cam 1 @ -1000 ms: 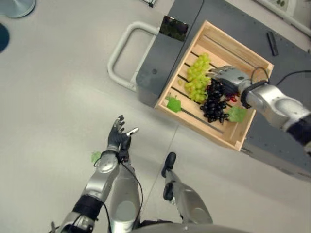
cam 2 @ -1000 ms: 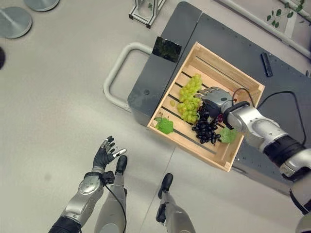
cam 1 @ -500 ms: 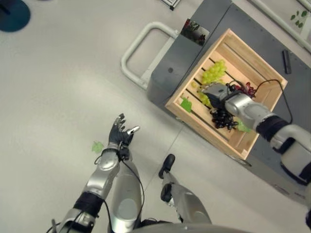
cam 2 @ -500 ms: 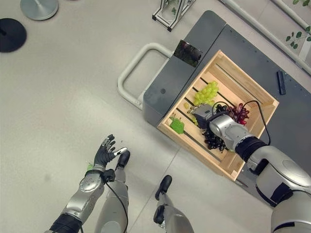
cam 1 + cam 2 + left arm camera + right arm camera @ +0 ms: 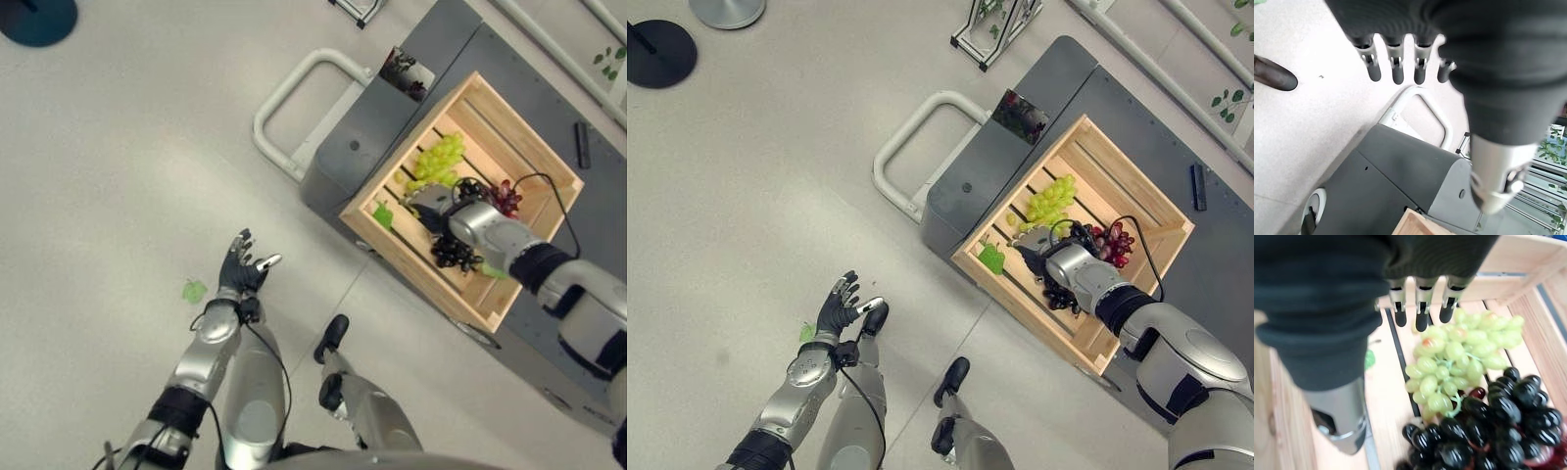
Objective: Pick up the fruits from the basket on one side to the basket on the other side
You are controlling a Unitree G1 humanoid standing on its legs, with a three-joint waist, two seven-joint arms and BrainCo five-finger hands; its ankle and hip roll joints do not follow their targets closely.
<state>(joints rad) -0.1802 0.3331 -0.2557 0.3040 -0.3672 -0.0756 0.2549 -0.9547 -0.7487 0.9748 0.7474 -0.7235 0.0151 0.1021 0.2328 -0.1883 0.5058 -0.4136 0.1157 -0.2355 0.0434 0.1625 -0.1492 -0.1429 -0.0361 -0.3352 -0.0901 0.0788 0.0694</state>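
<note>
Left eye view: the slatted wooden crate (image 5: 537, 162) sits on a grey cart (image 5: 367, 137) with a white loop handle (image 5: 294, 93) at its 9 o'clock side. The right hand (image 5: 431, 204) is inside the crate, over green grapes (image 5: 438, 157), black grapes (image 5: 453, 253) and red grapes (image 5: 506, 197). The left hand (image 5: 241, 274) hangs over bare floor, fingers spread, holding nothing; a green leaf (image 5: 194, 290) lies at its 9 o'clock.

Right eye view: a black round stand base (image 5: 661, 54) at 10 o'clock.

Left wrist view: the hand's straight fingers (image 5: 1397, 63) point toward the cart's handle, with a dark shoe (image 5: 1273, 75) off to one side.

Right wrist view: straight, relaxed fingers (image 5: 1421, 308) just above the glossy green bunch, gripping nothing; round black grapes beside it
</note>
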